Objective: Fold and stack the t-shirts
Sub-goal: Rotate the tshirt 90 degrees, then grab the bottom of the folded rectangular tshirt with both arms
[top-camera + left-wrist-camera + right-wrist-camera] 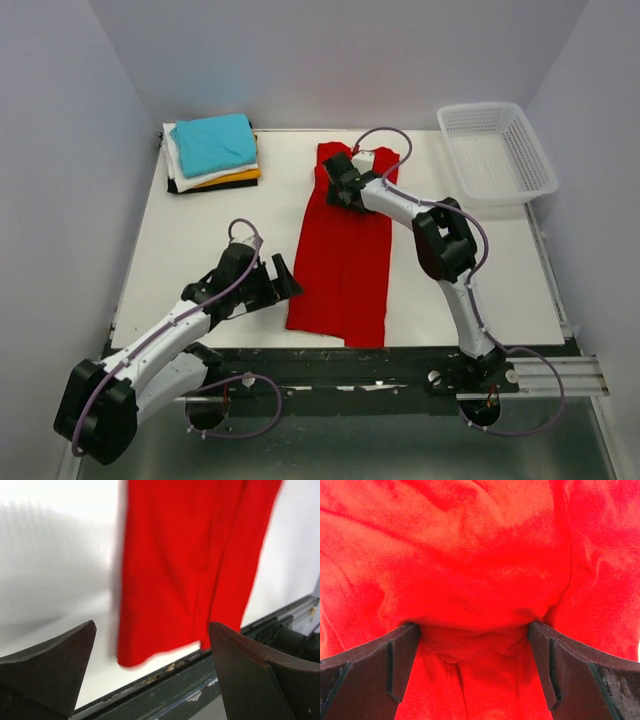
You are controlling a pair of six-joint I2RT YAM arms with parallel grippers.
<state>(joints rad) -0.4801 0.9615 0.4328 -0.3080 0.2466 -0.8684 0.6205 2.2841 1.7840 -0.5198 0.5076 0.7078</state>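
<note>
Red t-shirt (pixel 345 265) lies on the white table (pixel 200 240) as a narrow strip. Its long axis runs from the hem at the bottom centre of the top view to the collar end at the upper centre.

1. Near end: I read the left gripper (pixel 283 275) as just beside the strip's left edge, a little above the hem. The left wrist view shows the left gripper (pixel 152 630) spread wide with nothing between the fingers, and the hem corner lies ahead of it, low and left of centre in that frame.
2. Far end: the right gripper (pixel 335 182) sits over the collar end. In the right wrist view its fingers (pixel 395 665) stand apart and straddle a raised bunch of red cloth. They have not pinched it.
3. Judgement: the next fold runs along the long axis, hem to collar, so each arm serves its own end.
4. Farther off: the folded stack, teal shirt (pixel 212 143) on top, lies at upper left. A white lattice basket (pixel 497 106) stands at upper right.
</note>
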